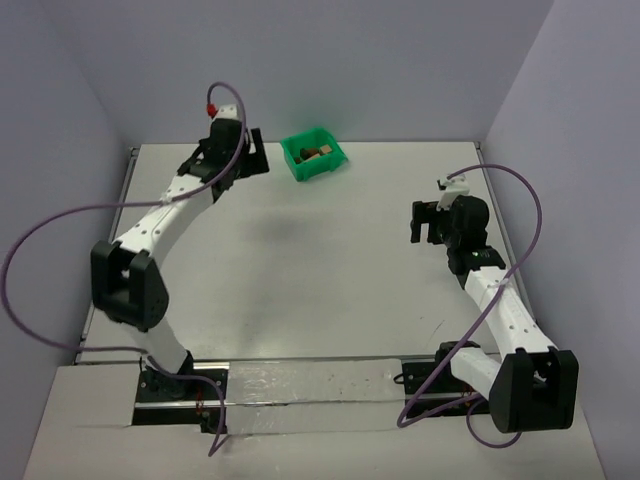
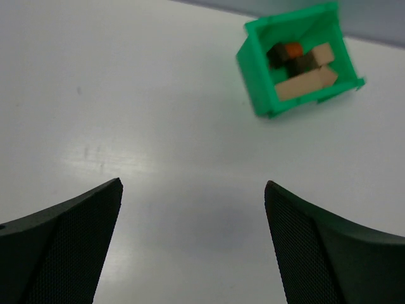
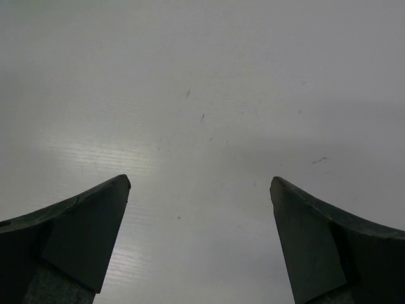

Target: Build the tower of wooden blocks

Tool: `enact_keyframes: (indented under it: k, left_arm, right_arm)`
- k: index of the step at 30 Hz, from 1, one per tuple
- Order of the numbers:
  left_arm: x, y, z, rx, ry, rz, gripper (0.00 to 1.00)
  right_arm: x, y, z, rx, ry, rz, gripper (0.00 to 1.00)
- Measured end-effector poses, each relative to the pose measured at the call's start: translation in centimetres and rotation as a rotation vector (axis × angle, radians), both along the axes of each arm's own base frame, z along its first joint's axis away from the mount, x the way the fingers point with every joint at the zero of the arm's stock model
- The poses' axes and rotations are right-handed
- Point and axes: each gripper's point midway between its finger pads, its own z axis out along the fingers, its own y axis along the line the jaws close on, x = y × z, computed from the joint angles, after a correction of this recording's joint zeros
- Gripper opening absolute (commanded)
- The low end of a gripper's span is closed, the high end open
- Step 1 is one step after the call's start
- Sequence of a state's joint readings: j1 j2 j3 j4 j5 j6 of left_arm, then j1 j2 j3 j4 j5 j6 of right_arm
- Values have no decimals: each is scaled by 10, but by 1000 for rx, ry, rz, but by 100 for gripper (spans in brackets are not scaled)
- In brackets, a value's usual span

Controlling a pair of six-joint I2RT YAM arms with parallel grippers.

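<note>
- No stacking is seen on the white table (image 1: 320, 280). The step in hand is judged to be the first one, the fetching of a block.
- The small wooden blocks (image 2: 305, 82), light tan, dark brown and one reddish-brown, are found lying loose inside the green plastic bin (image 2: 254, 66). The bin is seen at the upper right of the left wrist view and at the upper middle of the overhead view.
- The left gripper (image 2: 193, 190) is held above the table with its jaws spread wide and nothing between them. In the overhead view it is placed just left of the bin.
- The right gripper (image 3: 199, 183) is likewise spread and empty. It is placed at the right middle of the overhead view, well apart from the bin, with only bare table shown beneath it.
- The next move is judged to call for the left gripper to be carried over the bin, lowered between its walls and closed on a single block. The blocks are packed closely, so a clean hold may be hindered.
</note>
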State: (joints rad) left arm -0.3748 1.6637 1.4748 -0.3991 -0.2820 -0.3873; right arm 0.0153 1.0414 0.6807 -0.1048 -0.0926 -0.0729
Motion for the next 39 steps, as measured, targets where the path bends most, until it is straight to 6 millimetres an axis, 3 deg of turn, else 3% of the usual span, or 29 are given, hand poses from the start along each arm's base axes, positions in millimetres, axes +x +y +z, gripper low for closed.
enact_keyframes:
  k: [3, 6, 8, 11, 14, 17, 28, 35, 39]
  left_arm:
    - [43, -38, 15, -36, -25, 38, 95]
    - [76, -75, 16, -66, -34, 69, 88]
    - [93, -97, 8, -97, -37, 86, 88]
    - [103, -115, -22, -112, 1, 106, 89]
    - [103, -116, -57, -94, 60, 140, 89]
    - [101, -110, -76, -89, 87, 174, 89]
    - [126, -106, -88, -139, 23, 238, 90]
    - [146, -91, -139, -143, 52, 283, 87]
    - [151, -91, -153, -148, 56, 285, 75]
  right_arm:
    - [1, -2, -4, -2, 12, -6, 100]
    - [1, -10, -11, -5, 34, -28, 100]
    - [2, -13, -16, -7, 51, -38, 100]
    - [1, -14, -23, -9, 74, -39, 100]
    - [1, -15, -23, -11, 79, -39, 100]
    - [3, -14, -22, -11, 77, -37, 100]
    - [4, -13, -23, -8, 89, -27, 100]
    - [4, -12, -23, -6, 91, -24, 100]
    - [3, -12, -23, -6, 89, -24, 100]
